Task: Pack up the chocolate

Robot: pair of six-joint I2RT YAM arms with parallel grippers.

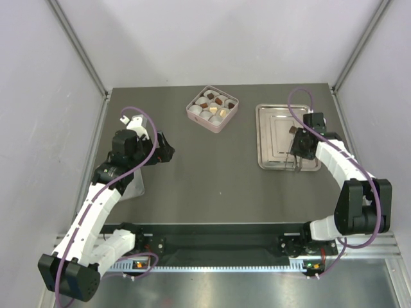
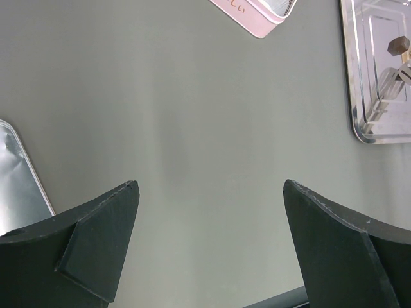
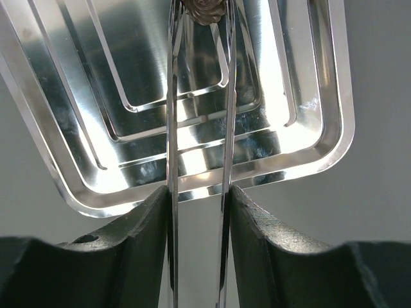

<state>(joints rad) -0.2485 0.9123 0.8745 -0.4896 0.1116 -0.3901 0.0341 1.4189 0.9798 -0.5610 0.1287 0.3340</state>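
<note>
Right wrist view: we see the right gripper (image 3: 199,202) with its black jaws pressed in on a pair of thin, mirror-bright steel tongs (image 3: 171,128), one blade against each finger. Straight ahead of the jaws, at the blade tips, the tongs pinch a small dark brown chocolate piece (image 3: 204,9) with a lumpy, ridged top. It is over the inner part of the square silver metal tray (image 3: 314,128). We cannot tell whether it touches the tray's stepped floor.

Left of the tray, and apart from it, stands the pink square box (image 1: 192,113). It is filled with round white paper cups (image 1: 209,113). Most of the cups carry boxed chocolates (image 1: 220,100), mainly dark brown, with a tan and a cream one on the side nearer the tray.

Well to the left of the tray, the left gripper (image 2: 210,186) has its jaws spread wide around nothing, above the bare grey table (image 2: 192,96). A shiny metal sheet (image 2: 19,179) lies further left.
</note>
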